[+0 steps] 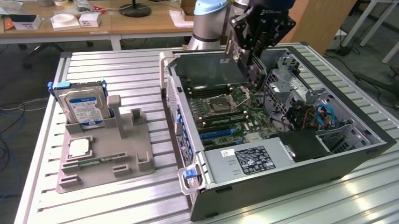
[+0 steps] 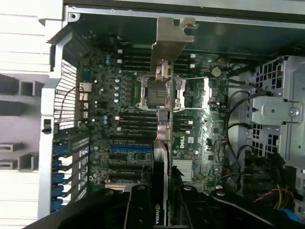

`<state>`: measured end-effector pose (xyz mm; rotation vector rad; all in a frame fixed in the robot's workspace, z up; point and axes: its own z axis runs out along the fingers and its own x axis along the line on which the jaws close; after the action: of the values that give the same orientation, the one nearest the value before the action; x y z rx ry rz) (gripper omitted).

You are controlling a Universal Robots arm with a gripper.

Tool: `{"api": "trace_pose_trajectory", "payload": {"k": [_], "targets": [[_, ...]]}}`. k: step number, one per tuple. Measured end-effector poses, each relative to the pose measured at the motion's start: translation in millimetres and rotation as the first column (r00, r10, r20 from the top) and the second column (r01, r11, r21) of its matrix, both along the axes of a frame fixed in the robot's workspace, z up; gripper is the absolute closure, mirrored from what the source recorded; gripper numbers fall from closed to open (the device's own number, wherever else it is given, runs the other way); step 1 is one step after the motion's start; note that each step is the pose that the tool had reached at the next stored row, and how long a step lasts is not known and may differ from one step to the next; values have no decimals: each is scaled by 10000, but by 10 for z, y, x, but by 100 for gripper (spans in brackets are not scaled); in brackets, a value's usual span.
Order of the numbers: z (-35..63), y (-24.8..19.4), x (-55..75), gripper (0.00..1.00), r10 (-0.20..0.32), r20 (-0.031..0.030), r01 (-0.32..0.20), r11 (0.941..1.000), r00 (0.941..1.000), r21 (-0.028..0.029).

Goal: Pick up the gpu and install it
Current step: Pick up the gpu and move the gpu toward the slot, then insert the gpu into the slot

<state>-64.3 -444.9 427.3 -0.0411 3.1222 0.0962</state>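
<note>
Wrist view: the end effector (image 2: 162, 198), closed on the edge-on gpu (image 2: 162, 126), hangs above the motherboard (image 2: 126, 102); lowered crooked, it may scrape that board.

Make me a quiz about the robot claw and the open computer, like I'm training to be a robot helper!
1. Fill in the gap: the blue-labelled thing standing in the grey holder is a ____ ____.
2. Where is the gpu? A) lying in the grey holder. B) over the motherboard of the open computer case. C) on the wooden desk.
3. True or false: the claw is holding nothing.

Key:
1. hard drive
2. B
3. False. The claw is shut on the gpu.
</note>
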Motion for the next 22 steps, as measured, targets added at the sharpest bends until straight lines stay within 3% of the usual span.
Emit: {"api": "trace_pose_trajectory", "payload": {"k": [7,22], "targets": [[-3,-2,275,74,1,1,-1,10000,10000,-1],[-3,-2,284,74,0,0,0,10000,10000,0]]}}
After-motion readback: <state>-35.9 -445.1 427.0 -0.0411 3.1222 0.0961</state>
